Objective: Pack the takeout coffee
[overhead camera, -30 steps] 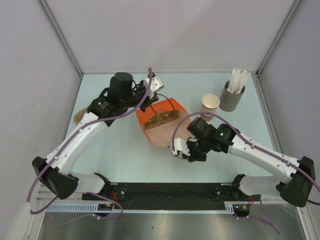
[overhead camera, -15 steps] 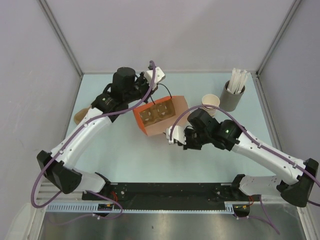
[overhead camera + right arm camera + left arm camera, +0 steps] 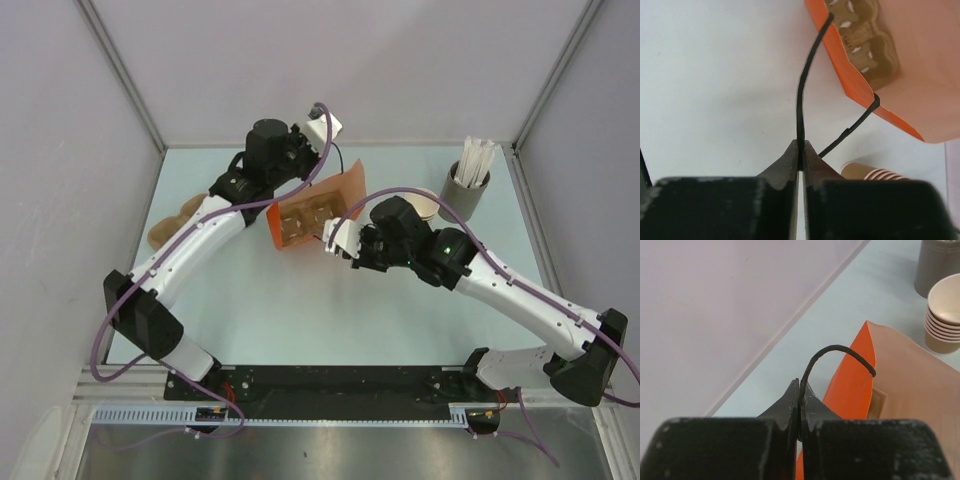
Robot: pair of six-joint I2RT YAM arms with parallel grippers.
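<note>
- Our left jaws are clenched on the far handle (image 3: pixel 840 349), a thin black cord arching from them to the rim of the orange bag (image 3: pixel 348 188).
- Our right jaws are clenched likewise on the near handle (image 3: pixel 801 100), its cord running to the opposite rim.
- Between the two grips the bag is held tipped, mouth spread, over the far middle of the table (image 3: pixel 300 310). A brown cardboard carrier (image 3: pixel 866 36) with round wells sits inside.
- The takeout coffee we cannot place: no single tan cup with a black lid shows in any view, and whether a well is filled we cannot tell.
- We judge the step in hand to be readying the bag, drawing it open and upright by its cords.
- The next move calls for setting the bag square on its base, mouth gaping, then freeing one arm to fetch the cup. The cords are thin, so an uneven pull may tip or tear the bag.
- Near the far right corner stand a stack of cups (image 3: pixel 944 310) and, just beside it, a grey cylinder (image 3: pixel 462 198) of white sticks (image 3: pixel 478 158); neither is ours to pack.
- At the left edge lies a tan shape (image 3: pixel 168 228), partly hidden by the left arm; we cannot name it.
- The table is pale blue-green and matt, walled on three sides by plain grey panels.
</note>
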